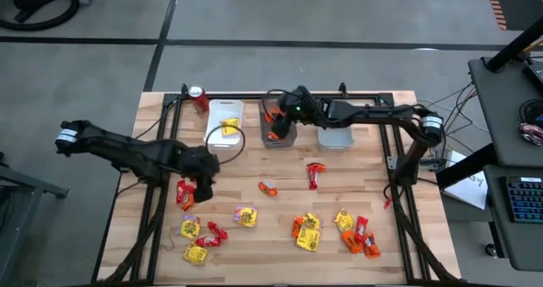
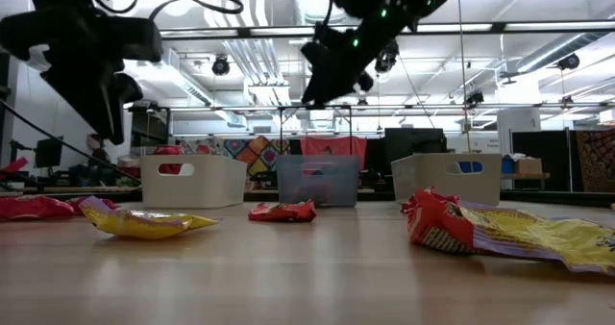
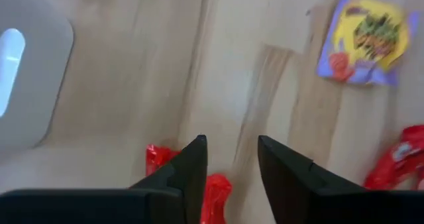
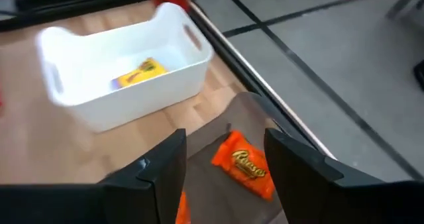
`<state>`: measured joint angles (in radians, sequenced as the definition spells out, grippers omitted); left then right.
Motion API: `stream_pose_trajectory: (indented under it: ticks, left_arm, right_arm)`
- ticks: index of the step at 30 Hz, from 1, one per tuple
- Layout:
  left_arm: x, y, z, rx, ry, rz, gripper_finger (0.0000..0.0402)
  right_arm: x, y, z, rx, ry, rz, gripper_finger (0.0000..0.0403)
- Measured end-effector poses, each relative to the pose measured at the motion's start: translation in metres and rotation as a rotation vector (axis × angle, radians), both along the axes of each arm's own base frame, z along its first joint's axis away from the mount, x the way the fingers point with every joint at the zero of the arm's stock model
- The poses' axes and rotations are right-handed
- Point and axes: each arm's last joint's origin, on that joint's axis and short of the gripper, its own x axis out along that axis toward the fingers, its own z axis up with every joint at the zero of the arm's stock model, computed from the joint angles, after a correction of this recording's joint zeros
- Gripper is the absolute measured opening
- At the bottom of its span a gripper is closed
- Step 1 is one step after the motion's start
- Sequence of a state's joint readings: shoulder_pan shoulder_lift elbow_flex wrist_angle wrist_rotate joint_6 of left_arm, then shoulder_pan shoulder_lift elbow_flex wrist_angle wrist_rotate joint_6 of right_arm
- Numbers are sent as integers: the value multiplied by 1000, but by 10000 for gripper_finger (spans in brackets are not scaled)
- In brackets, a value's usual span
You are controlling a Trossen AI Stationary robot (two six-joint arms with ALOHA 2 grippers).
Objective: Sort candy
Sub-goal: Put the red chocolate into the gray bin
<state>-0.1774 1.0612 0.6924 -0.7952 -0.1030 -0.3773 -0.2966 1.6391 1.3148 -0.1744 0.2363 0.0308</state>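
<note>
Item: candy, small shiny wrapped packets in yellow, orange and red.
Location: most lie scattered on the desk (image 1: 280, 236); one yellow packet (image 4: 137, 73) in the white bin (image 4: 119, 85), orange packets (image 4: 243, 165) in the clear middle bin (image 1: 278, 134).
Left pincer (image 3: 232, 161): fingers apart, empty, over a red packet (image 3: 212, 187).
Right pincer (image 4: 222, 164): fingers apart, empty, above the clear middle bin.
Handling: probably light, crinkly, slippery; pinch across the flat middle.
</note>
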Motion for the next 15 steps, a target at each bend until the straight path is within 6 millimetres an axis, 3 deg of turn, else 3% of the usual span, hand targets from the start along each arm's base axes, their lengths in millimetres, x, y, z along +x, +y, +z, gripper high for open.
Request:
stream_pose_trajectory:
  ticks: [7, 15]
  left_arm:
    - [8, -7, -16, 111, 75, 53, 172]
    - [14, -9, -38, 148, 227, 56, 186]
  right_arm:
    - [-24, 42, 37, -39, 36, 125, 194]
    - [-80, 76, 77, 9, 81, 172, 194]
